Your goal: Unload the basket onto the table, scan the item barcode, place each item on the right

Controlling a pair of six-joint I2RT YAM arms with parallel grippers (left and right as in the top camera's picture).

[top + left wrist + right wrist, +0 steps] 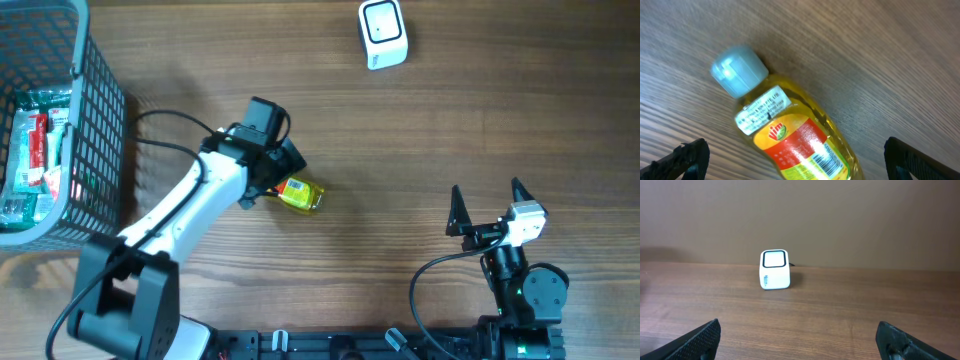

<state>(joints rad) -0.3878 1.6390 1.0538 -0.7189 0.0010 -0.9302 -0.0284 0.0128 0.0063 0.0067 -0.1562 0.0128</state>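
The item is a small yellow bottle [301, 194] with a pale blue cap, lying on its side on the wooden table. In the left wrist view the bottle [790, 130] fills the centre, its red and yellow label and a barcode [832, 161] facing up. My left gripper [288, 182] hangs just above it, open, and its fingertips [687, 157] stand wide on either side without touching it. The white scanner [383, 33] sits at the far edge of the table. My right gripper [487, 190] is open and holds nothing, pointing toward the scanner [774, 269].
A grey mesh basket [100, 130] with several packaged goods stands at the far left. Black cables run beside both arm bases near the front edge.
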